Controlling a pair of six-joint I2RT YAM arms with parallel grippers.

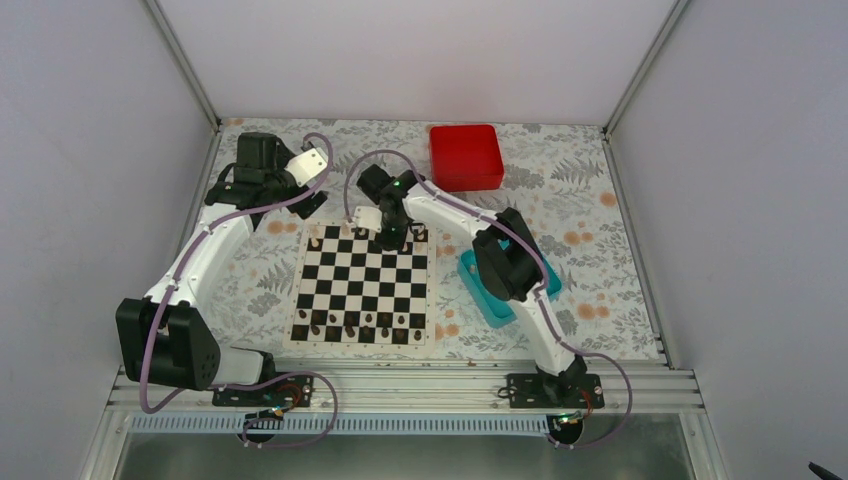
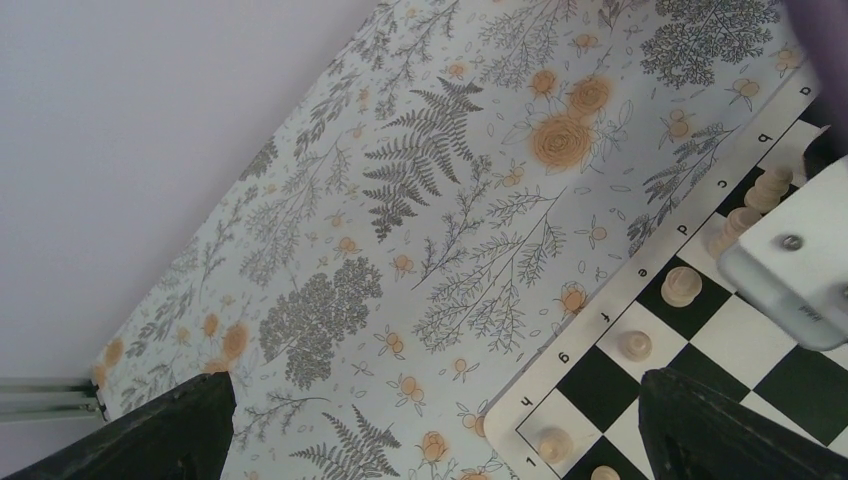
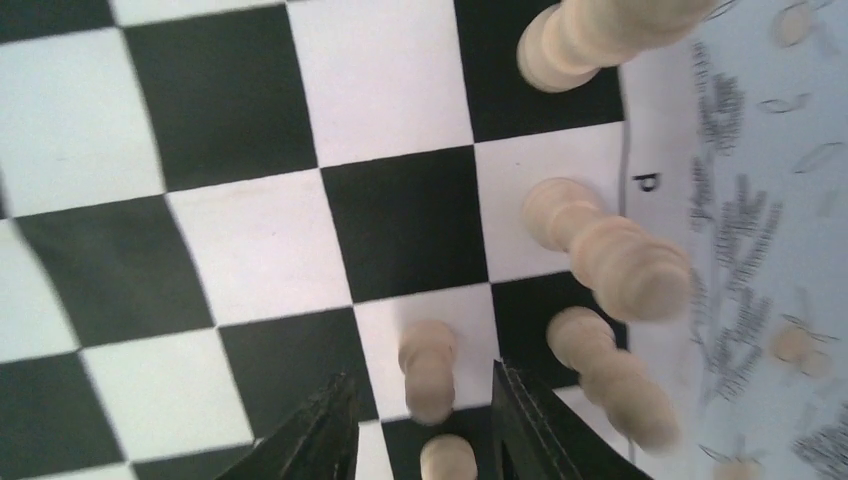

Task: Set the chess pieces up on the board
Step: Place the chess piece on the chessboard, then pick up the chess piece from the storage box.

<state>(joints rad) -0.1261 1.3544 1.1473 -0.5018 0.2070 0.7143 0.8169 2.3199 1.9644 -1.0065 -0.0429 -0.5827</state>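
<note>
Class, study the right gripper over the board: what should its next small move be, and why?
Probably lift the right gripper straight up. Its jaws stand apart on either side of a pale pawn set on the board, so it looks released; neighbouring pieces crowd close.

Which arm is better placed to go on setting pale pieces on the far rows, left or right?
Right. The right end effector hangs over the board's far rows, a pale pawn between its open fingers. The left end effector is off the board, over the floral cloth.
</note>
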